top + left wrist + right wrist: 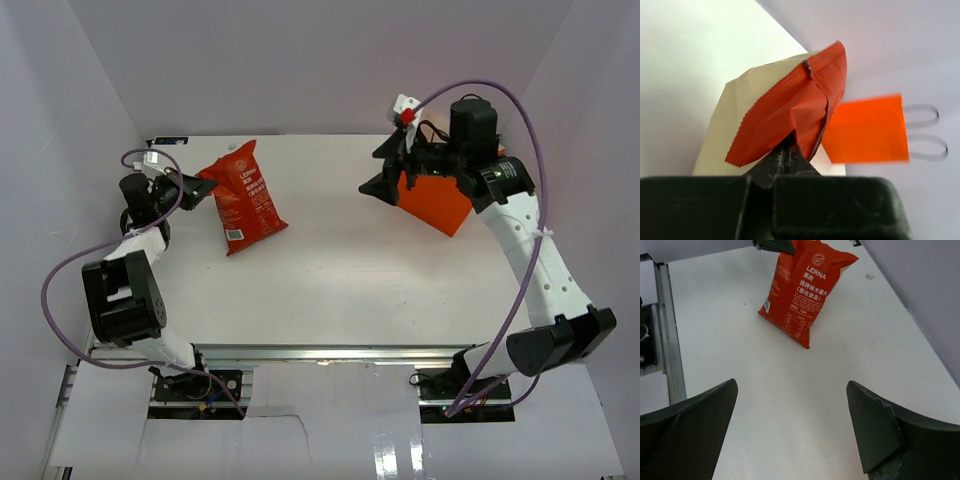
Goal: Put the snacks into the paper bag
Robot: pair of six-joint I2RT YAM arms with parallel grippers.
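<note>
The snack in view is a large red-orange chip bag [246, 200] with white text, on the left part of the table. My left gripper [200, 188] is shut on its crimped top edge [790, 120], fingers pinched together at the seam [785, 156]. The orange paper bag [437, 207] sits at the right, partly covered by my right arm; its thin loop handles [926, 131] show in the left wrist view. My right gripper [383, 170] hovers beside the paper bag, open and empty [790, 385], facing the chip bag [802, 295].
White walls enclose the table on three sides. A metal rail [320, 352] runs along the near edge between the arm bases. Purple cables loop from both arms [60, 300].
</note>
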